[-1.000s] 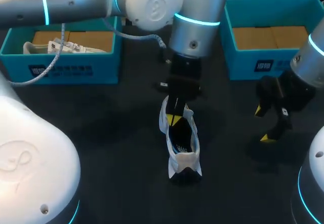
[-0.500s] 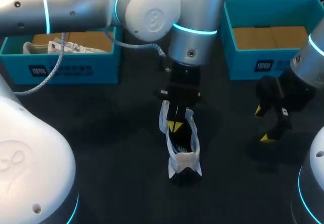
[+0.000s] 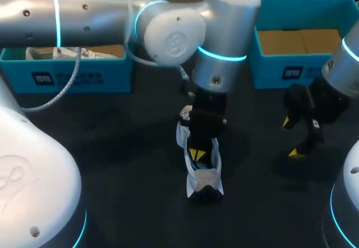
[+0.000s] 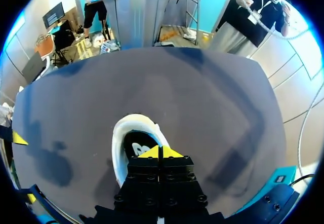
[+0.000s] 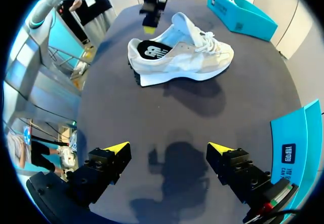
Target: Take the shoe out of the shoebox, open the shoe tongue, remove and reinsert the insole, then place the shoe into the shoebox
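A white sneaker (image 3: 203, 175) stands upright in the middle of the dark table, heel toward me. Its black insole (image 5: 152, 50) with a white logo shows in the heel opening. My left gripper (image 3: 196, 154) is shut, its yellow tips pressed together and pointing down toward that opening. From the left wrist, the gripper (image 4: 161, 152) hangs just over the insole (image 4: 134, 146) inside the white heel collar. I see nothing held between the tips. My right gripper (image 5: 168, 148) stands wide open above bare table to the sneaker's (image 5: 182, 51) right, also seen as the right gripper (image 3: 291, 138).
A teal shoebox (image 3: 73, 77) at the back left holds a second white shoe, mostly hidden by my left arm. Another teal shoebox (image 3: 280, 71) with a brown floor stands at the back right, just beyond my right gripper.
My left gripper, still shut, has travelled along the sneaker from the tongue end toward the heel and lower toward the opening. The right arm has not moved.
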Robot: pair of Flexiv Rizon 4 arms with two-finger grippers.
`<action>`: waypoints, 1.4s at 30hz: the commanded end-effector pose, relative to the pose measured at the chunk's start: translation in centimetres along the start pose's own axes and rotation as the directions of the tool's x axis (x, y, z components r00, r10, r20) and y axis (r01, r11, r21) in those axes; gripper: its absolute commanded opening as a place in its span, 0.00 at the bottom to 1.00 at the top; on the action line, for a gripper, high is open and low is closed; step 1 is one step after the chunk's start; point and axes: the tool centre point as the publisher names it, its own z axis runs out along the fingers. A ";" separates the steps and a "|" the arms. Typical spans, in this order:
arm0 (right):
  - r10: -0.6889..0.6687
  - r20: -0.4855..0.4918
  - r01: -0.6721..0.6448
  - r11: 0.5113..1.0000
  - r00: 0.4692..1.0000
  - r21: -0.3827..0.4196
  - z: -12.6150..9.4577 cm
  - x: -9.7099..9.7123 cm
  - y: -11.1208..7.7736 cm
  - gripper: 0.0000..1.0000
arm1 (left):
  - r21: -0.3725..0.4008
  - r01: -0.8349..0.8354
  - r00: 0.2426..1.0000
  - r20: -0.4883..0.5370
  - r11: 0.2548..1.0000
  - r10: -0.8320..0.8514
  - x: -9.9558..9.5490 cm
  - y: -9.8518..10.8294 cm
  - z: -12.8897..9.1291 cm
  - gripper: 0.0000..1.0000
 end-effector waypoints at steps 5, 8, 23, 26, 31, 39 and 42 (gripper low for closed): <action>-0.001 0.002 0.001 1.000 1.000 0.000 0.0 0.1 0.0 1.00 | 0.003 0.007 1.000 0.002 1.000 -0.007 -0.2 0.7 1.5 0.00; -0.001 0.002 0.001 1.000 1.000 0.000 0.0 0.1 0.0 1.00 | 0.008 0.009 1.000 -0.003 1.000 -0.009 -0.5 1.0 2.0 0.00; -0.001 0.002 0.001 1.000 1.000 0.000 0.0 0.1 0.0 1.00 | -0.006 0.025 1.000 -0.018 1.000 -0.025 -0.3 1.3 2.8 0.00; -0.001 0.002 0.001 1.000 1.000 0.000 0.0 0.1 0.0 1.00 | 0.010 0.025 0.999 -0.037 1.000 -0.025 -0.7 1.5 3.6 0.00; -0.001 0.002 0.001 1.000 1.000 0.000 0.0 0.1 0.0 1.00 | 0.020 0.026 0.998 -0.051 0.999 -0.025 -1.3 2.0 5.0 0.00; -0.001 0.002 0.001 1.000 1.000 0.000 0.0 0.1 0.0 1.00 | 0.022 0.027 0.999 -0.023 0.999 -0.027 -1.5 2.2 5.3 0.00; -0.001 0.002 0.001 1.000 1.000 0.000 0.0 0.1 0.0 1.00 | 0.003 0.031 0.999 -0.007 1.000 -0.031 -1.4 2.0 4.2 0.00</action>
